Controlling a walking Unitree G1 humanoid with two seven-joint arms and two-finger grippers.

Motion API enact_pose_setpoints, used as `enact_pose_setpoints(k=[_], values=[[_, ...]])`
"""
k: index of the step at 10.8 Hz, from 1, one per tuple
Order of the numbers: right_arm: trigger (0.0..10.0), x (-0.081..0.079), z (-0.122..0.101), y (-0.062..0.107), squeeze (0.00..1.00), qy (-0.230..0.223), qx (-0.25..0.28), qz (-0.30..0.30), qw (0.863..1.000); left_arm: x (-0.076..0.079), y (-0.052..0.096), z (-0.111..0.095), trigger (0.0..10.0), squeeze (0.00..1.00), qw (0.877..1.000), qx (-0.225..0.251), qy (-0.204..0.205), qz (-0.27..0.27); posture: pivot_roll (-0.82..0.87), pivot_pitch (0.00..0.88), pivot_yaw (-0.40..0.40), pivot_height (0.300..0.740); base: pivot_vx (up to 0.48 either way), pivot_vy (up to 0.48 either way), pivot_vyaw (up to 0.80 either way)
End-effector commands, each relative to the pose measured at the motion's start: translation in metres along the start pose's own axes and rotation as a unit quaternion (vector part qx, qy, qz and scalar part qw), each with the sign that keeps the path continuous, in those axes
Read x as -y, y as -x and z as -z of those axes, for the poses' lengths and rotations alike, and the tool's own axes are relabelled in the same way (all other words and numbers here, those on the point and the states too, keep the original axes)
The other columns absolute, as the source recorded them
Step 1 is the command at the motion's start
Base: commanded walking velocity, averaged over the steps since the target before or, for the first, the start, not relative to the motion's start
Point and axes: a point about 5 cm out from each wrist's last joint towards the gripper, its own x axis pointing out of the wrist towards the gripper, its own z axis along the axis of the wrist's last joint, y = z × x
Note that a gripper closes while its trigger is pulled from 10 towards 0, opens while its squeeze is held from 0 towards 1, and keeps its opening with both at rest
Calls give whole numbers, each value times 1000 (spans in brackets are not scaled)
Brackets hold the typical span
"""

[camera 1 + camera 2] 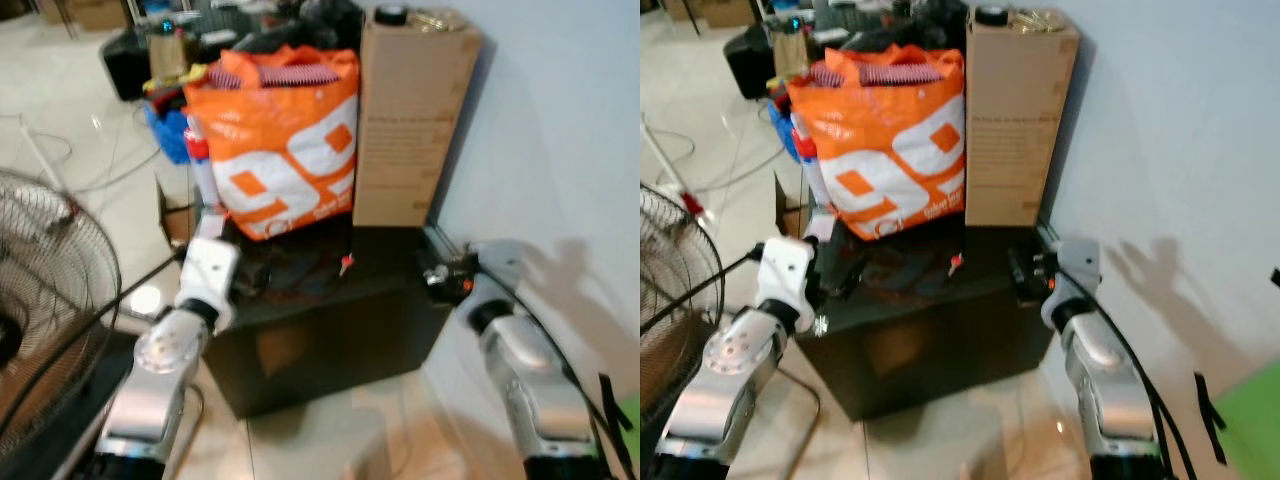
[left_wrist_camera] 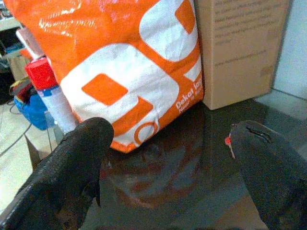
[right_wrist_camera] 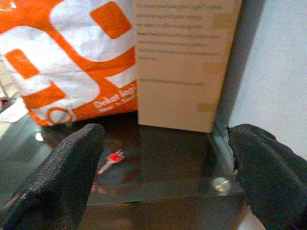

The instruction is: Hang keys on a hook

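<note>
The keys [image 1: 345,263], small with a red tag, lie on the glossy black top of a low cabinet [image 1: 330,335], in front of the orange bag. My left gripper [image 2: 170,139] hovers over the cabinet's left part, open, with the keys [image 2: 229,142] close to one of its fingers [image 2: 268,167]. My right gripper [image 3: 163,139] is at the cabinet's right end, open and empty; the keys [image 3: 113,158] lie on the top ahead of it, near one finger [image 3: 67,167].
An orange and white bag [image 1: 285,140] and a tall cardboard box [image 1: 415,120] stand at the back of the cabinet. A white wall [image 1: 560,130] runs along the right. A floor fan [image 1: 40,300] stands at the left. A red-capped spray can [image 2: 41,76] is beside the bag.
</note>
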Motion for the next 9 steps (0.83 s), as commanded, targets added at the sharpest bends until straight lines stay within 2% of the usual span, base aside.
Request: enact_pose_setpoints(k=[1,9], values=[[10000,8,-1,1,1000,4,-1,11,1000,5,-2,-4,10000,122,1000,10,-2,8,-38,0,31,740,326,0,0],[10000,6,1,-4,1000,11,-4,3,1000,5,-1,-4,10000,125,1000,14,-6,9,-25,0,30,740,323,0,0]])
